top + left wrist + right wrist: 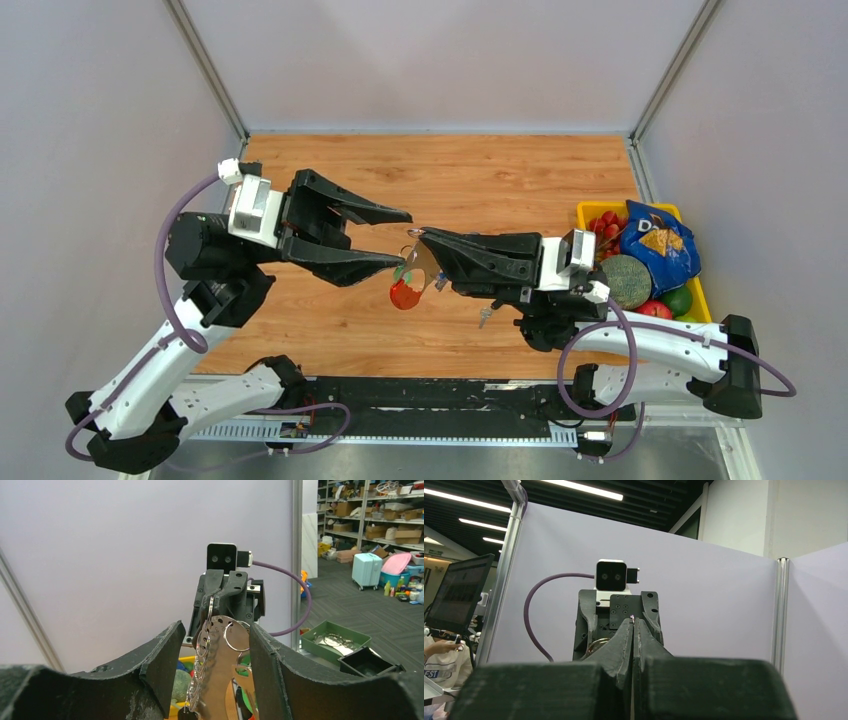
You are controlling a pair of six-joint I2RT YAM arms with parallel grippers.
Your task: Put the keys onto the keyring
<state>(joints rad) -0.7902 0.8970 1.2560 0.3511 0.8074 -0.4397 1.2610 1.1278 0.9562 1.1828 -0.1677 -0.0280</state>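
Keyring [412, 272] bunch pinched in clenched right tool [420, 238], off surface [450, 180]. Left tool [405, 238] released, straddling it. Key visible; threading prob. still to do.

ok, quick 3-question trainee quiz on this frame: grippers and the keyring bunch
1. True or false: the left gripper is shut on the keyring bunch.
2. What holds the keyring bunch? A) the left gripper B) the right gripper C) nothing, it lies on the table
3. What colour is the oval tag hanging from the bunch?

Key: 1 false, its jaws stand open around the bunch; 2 B; 3 red.
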